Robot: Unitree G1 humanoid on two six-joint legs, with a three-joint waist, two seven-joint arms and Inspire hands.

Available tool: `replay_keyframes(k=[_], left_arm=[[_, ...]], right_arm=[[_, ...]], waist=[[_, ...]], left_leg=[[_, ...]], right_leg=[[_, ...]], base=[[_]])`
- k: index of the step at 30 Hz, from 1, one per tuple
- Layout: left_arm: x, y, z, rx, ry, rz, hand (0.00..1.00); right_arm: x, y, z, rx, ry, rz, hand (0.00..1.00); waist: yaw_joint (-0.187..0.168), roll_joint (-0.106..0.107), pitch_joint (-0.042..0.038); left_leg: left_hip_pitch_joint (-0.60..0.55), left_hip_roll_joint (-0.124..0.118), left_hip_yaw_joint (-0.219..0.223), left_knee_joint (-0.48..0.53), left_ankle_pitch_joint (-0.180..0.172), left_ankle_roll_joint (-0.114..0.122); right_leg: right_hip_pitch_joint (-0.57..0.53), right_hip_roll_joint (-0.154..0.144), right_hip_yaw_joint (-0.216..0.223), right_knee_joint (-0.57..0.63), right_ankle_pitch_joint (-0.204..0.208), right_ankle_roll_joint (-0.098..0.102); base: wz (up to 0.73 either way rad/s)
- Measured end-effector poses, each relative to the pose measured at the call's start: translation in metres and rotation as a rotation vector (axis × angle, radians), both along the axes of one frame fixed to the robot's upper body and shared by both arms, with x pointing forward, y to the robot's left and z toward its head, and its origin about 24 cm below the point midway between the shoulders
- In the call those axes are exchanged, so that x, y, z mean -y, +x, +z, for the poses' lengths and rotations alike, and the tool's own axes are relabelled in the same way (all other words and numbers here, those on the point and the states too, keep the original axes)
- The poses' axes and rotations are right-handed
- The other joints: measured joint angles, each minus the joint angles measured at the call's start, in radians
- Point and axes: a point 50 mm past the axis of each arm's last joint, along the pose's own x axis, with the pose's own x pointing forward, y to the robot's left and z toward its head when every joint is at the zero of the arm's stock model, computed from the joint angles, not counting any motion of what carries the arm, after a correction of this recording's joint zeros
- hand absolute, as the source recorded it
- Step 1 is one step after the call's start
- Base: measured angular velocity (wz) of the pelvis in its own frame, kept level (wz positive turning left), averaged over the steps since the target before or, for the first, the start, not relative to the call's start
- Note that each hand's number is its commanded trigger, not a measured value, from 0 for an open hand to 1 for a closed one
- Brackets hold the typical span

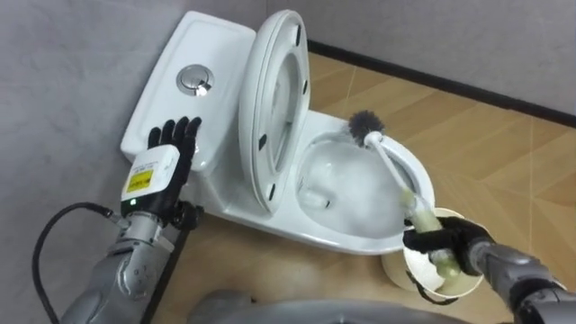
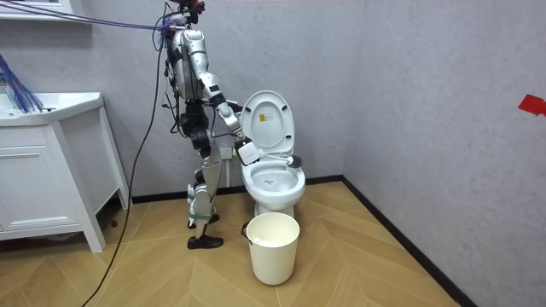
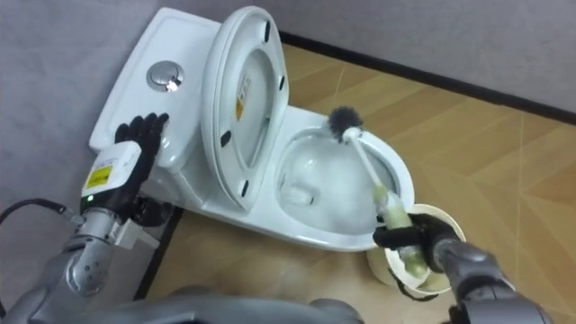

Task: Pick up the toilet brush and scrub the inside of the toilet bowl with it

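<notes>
I have the robot standing close beside the toilet (image 1: 236,203), on the room view's left of it, with both arms reaching toward it. My right hand (image 1: 450,243) is over the near right edge of the bowl, its dark fingers (image 1: 425,241) curled tight round the pale handle of the toilet brush (image 1: 389,162). The brush slants up from that grip across the right side of the bowl. Its dark bristle head is at the far rim, and I cannot tell whether the bristles touch the porcelain there.

My left hand (image 1: 166,157) lies on the cistern (image 1: 211,54) at the lid's near corner, fingers straight and flat on the surface, holding nothing. The round chrome flush button (image 1: 193,81) sits just beyond the fingertips, apart from them.

The seat and lid (image 1: 279,99) stand raised together, leaning back toward the cistern. A cream bucket (image 2: 273,247) stands on the wooden floor (image 2: 367,256) just in front of the toilet; from the head camera it shows directly beneath my right hand. A white vanity cabinet (image 2: 43,170) stands well apart at the room view's left.
</notes>
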Motion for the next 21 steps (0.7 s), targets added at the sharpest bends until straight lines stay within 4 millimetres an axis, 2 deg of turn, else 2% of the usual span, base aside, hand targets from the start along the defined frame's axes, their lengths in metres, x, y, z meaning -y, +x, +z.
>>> replay_keyframes(k=[3, 10, 18, 21], left_arm=[[-0.001, 0.003, 0.002, -0.025, 0.029, -0.035, 0.00], [-0.007, 0.014, 0.008, -0.012, 0.087, -0.071, 0.00], [-0.002, 0.043, 0.016, 0.064, 0.164, -0.121, 0.00], [0.000, 0.048, 0.020, 0.096, 0.168, -0.127, 0.00]], right_arm=[[0.000, 0.011, 0.005, -0.009, -0.059, 0.083, 1.00], [0.004, 0.021, 0.011, -0.016, -0.175, 0.192, 1.00], [0.006, 0.022, 0.011, -0.054, -0.338, 0.347, 1.00], [0.004, 0.020, 0.009, -0.080, -0.364, 0.410, 1.00]], waist=[[0.001, 0.007, -0.0009], [0.004, 0.012, 0.0010], [0.052, 0.006, 0.0071], [0.057, 0.006, 0.0084]], left_leg=[[-0.011, -0.003, 0.001, -0.004, 0.012, 0.001], [-0.056, -0.005, 0.000, -0.024, 0.039, -0.002], [-0.134, 0.003, -0.001, -0.020, 0.069, -0.011], [-0.161, 0.004, -0.004, -0.019, 0.081, -0.015]], right_leg=[[-0.021, -0.002, 0.009, 0.008, 0.001, -0.002], [-0.078, -0.005, 0.007, 0.023, 0.007, -0.012], [-0.150, -0.001, -0.009, 0.025, 0.024, -0.032], [-0.177, 0.001, -0.013, 0.025, 0.028, -0.038]], base=[[0.00], [0.00], [0.02], [0.07]])
